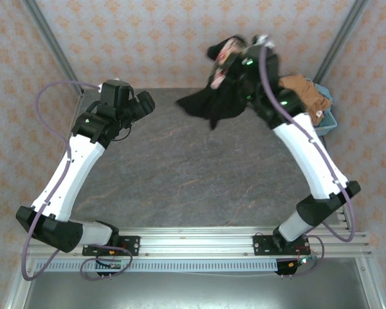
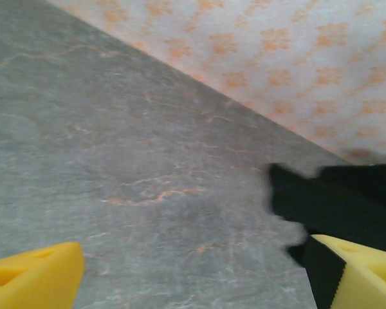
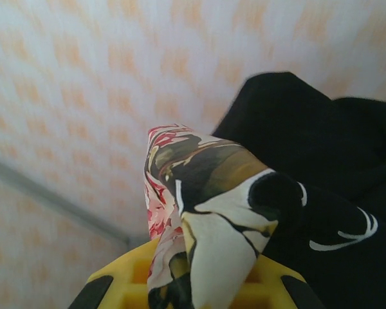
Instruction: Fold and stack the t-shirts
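The black t-shirt (image 1: 215,102) with its pink-rose print hangs in the air at the back of the table, its lower edge near the surface. My right gripper (image 1: 228,56) is raised high and shut on a bunched fold of it. In the right wrist view the floral cloth (image 3: 206,206) rises from between the yellow jaws of the right gripper (image 3: 193,293). The orange-brown t-shirt (image 1: 302,92) lies crumpled in the light-blue basket (image 1: 330,120) at the far right. My left gripper (image 1: 145,103) is open at the back left, short of the black cloth (image 2: 347,199); between its fingers (image 2: 32,277) is bare table.
The grey tabletop (image 1: 180,167) stretches between the two arms. Patterned walls close in the back and sides, with metal posts (image 1: 51,45) in the corners. The basket sits against the right wall.
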Available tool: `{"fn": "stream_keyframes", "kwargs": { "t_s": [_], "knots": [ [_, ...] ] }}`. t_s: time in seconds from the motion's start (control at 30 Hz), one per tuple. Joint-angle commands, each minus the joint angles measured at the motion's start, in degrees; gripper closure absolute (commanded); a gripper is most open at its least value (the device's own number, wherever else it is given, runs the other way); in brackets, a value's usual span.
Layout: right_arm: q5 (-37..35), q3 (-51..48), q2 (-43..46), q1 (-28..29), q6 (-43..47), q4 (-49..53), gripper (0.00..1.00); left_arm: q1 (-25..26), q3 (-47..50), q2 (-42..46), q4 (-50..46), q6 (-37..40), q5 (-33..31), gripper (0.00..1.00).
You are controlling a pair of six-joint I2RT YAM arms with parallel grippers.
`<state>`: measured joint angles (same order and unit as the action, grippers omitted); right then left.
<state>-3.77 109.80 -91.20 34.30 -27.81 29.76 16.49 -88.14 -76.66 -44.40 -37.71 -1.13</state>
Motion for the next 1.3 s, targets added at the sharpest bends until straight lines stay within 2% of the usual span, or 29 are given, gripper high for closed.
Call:
{"fn": "stream_keyframes", "kwargs": {
  "t_s": [0.0,0.07,0.13,0.2,0.3,0.37,0.47,0.57,0.77,0.97,1.07,1.27],
  "knots": [
    [9.08,-10.54,-4.43,6.92,-4.35,-4.4,1.0,-0.14,-0.8,-0.51,-7.67,-0.26,-4.88,0.09],
    [15.05,-13.77,-6.97,10.61,-2.21,-5.79,0.94,-0.14,0.25,-0.22,-9.31,-0.25,-4.76,0.09],
    [19.99,-15.59,-8.99,12.83,0.09,-5.27,0.83,-0.14,1.67,0.4,-10.86,-0.25,-5.01,0.09],
    [23.36,-18.13,-9.32,13.2,1.42,-4.59,0.64,-0.14,3.67,1.19,-11.84,-0.34,-4.85,0.09],
    [20.14,-23.39,-5.25,12.53,2.9,-4.37,0.43,-0.14,5.46,1.18,-13.37,-1.12,-2.57,0.09],
    [17.28,-26.92,-1.77,10.54,2.46,-4.53,0.36,-0.06,6.58,0.73,-13.16,-2.52,0.1,0.11],
    [15.98,-31.82,1.72,5.46,0.2,-4.69,0.35,1.85,8.7,-0.52,-11.13,-5.07,3.62,0.15],
    [14.25,-33.05,1.8,1.05,-0.76,-1.72,0.36,6.53,7.69,-4.96,-12.24,-6.27,2.71,0.15],
    [17.38,-33.58,-2.61,-5.19,-5.27,1.39,0.39,16.23,-1.67,-20.58,-23.48,-5.54,-7.08,0.12],
    [18.07,-36.21,-2.01,-9.01,-8.21,0.59,0.39,23.23,-12.03,-35.8,-27.25,-2.99,-13.1,0.11],
    [18.04,-36.74,-1.16,-10.98,-7.98,1.26,0.39,25.7,-16.36,-41.98,-29.54,-2.6,-16.01,0.12],
    [19.31,-38.64,1.33,-15.71,-8.29,2.01,0.39,27.15,-17.6,-50.24,-26.98,-0.16,-15.37,0.19]
  ]
}}
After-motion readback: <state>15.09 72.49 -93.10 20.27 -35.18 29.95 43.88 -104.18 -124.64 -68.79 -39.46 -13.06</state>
